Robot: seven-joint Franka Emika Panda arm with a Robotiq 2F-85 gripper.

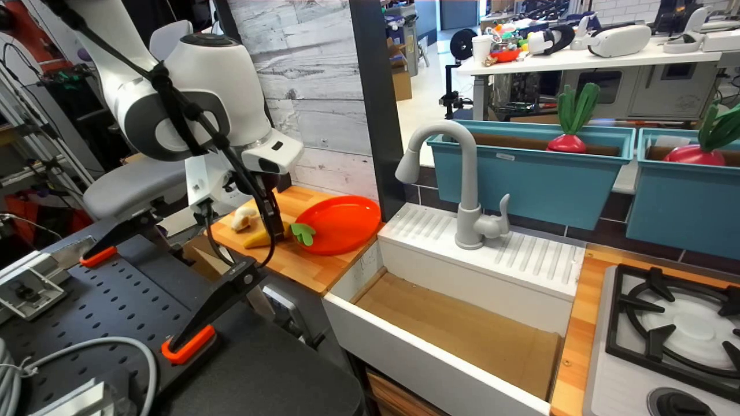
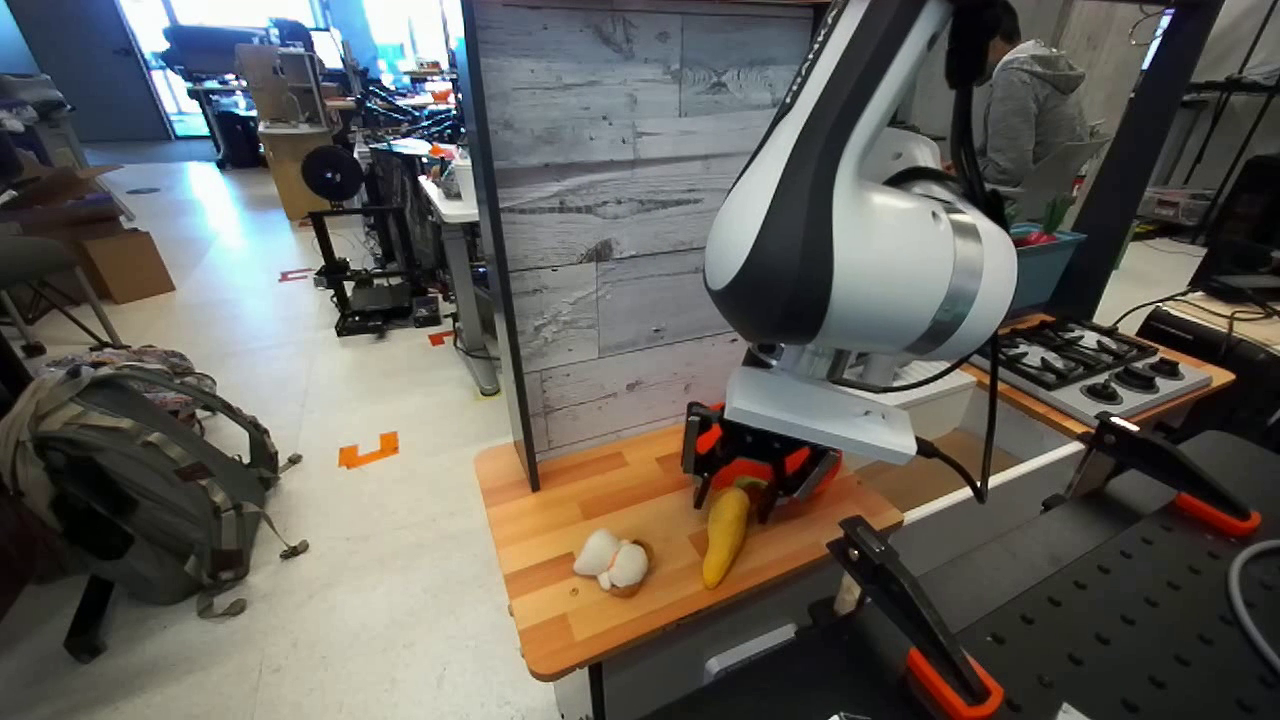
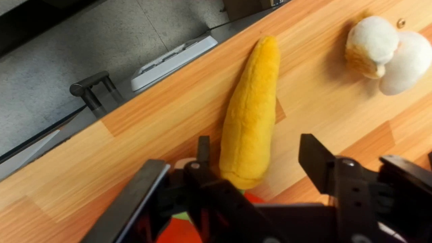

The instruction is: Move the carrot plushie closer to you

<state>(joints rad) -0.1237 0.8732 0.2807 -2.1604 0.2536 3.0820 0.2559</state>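
Note:
The carrot plushie (image 3: pixel 251 108) is a long yellow-orange soft toy lying on the wooden counter, its tip near the counter edge. It also shows in both exterior views (image 1: pixel 258 238) (image 2: pixel 726 540). Its green leaves (image 1: pixel 303 232) rest against the red plate (image 1: pixel 341 222); in the wrist view the gripper hides most of them. My gripper (image 3: pixel 258 155) is open, one finger on each side of the carrot's thick leafy end. The carrot is closer to the left finger there, with a gap to the right finger. The gripper also shows in both exterior views (image 1: pixel 276 231) (image 2: pixel 735 500).
A white plush (image 3: pixel 373 40) with a brownish end lies on the counter (image 2: pixel 560 500) beside the carrot. A grey plank wall (image 2: pixel 620 300) stands behind the counter. The sink (image 1: pixel 457 329) with its faucet (image 1: pixel 468 173) adjoins the plate side. Black clamps (image 1: pixel 222 300) stand near the counter front.

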